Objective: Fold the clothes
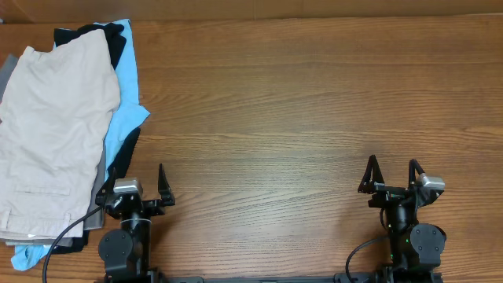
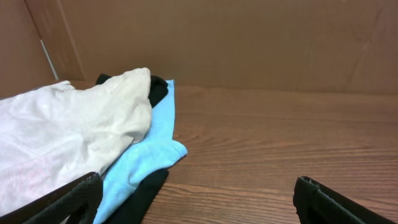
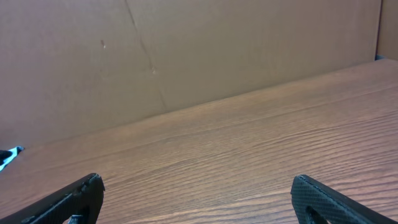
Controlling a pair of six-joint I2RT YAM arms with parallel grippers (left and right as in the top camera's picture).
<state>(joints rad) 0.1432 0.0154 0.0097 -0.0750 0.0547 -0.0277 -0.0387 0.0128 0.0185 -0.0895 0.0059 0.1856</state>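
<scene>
Where the overhead view takes in both arms, left gripper (image 1: pixel 135 179) and right gripper (image 1: pixel 391 169) spread wide and empty, beige shorts (image 1: pixel 55 134) lie topmost at the table's (image 1: pixel 314 94) left edge. Left wrist shows rumpled cotton over a light-blue garment (image 2: pixel 146 155). Right wrist shows wood grain and a cardboard wall (image 3: pixel 186 50).
</scene>
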